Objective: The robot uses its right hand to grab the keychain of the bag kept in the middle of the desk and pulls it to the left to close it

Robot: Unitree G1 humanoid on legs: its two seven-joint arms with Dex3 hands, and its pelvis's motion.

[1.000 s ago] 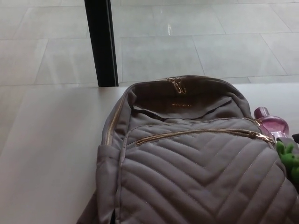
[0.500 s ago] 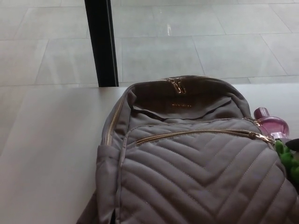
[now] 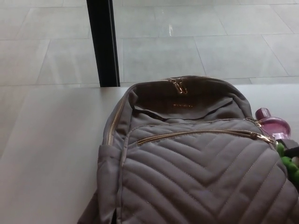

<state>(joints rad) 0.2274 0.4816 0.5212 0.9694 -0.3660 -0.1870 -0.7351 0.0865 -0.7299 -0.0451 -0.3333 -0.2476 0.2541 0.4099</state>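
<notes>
The right hand (image 3: 294, 150) is only a dark sliver at the right edge of the bag (image 3: 196, 177) on the surface. Whether it grips anything cannot be told. It sits right at the green keychain (image 3: 286, 162), by the bag's front zipper end.

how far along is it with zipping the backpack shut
Done: nothing yet. The gold zip slider sits at the right end of the front-pocket zipper on the grey backpack. In hand: a dark shape at the right edge, likely the right hand, is beside the green keychain; no grasp can be confirmed. Left: grip the keychain and pull the slider to the left.
</notes>
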